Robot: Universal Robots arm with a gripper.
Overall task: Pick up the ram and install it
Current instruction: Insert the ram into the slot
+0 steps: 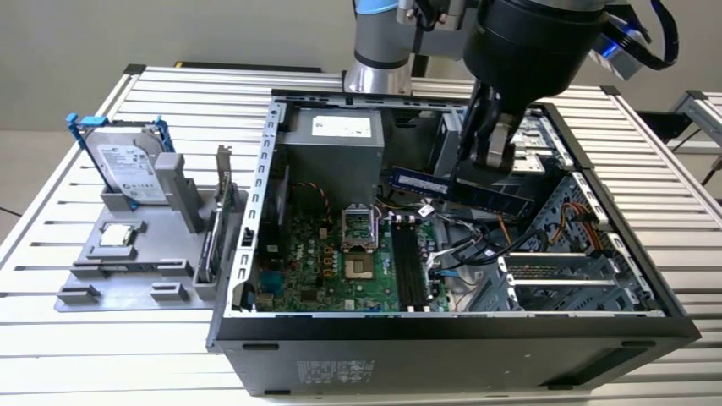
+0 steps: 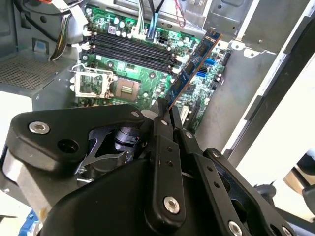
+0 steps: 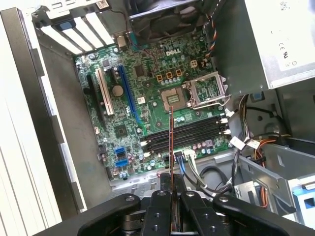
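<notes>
One ram point(image 1: 420, 179) point(image 2: 194, 61) point(image 3: 171, 132), a long blue stick with dark chips, is clenched near its middle between the fingers of my claw point(image 1: 461, 182) point(image 2: 165, 115) point(image 3: 172, 179). The rest of the stick juts out on both sides of the claw, free in the air. In the first wrist view I see it almost edge-on, as a thin reddish line. In the second wrist view its blue face and its chips are visible.

I hold the ram above the open computer case point(image 1: 451, 338), over the far part of the inside, and it is not yet seated. Below it lies the green motherboard point(image 1: 327, 262) point(image 2: 118, 64) point(image 3: 147, 83) with its long black slots point(image 1: 408, 271) point(image 2: 128, 49) point(image 3: 189, 135), which run side by side. Just beside the slots is the square processor socket point(image 1: 355, 228) point(image 2: 91, 83) point(image 3: 206, 91). A grey power supply point(image 1: 333, 144) sits at the far wall of the case.

On the exterior view's left, apart from the case, a grey holder point(image 1: 135, 245) stands on the slatted metal worktop point(image 1: 46, 338). A silver hard drive point(image 1: 122, 165) in a blue frame stands upright at the far end of it. A dark card point(image 1: 220, 211) with a metal bracket stands on edge on the side near the case.
</notes>
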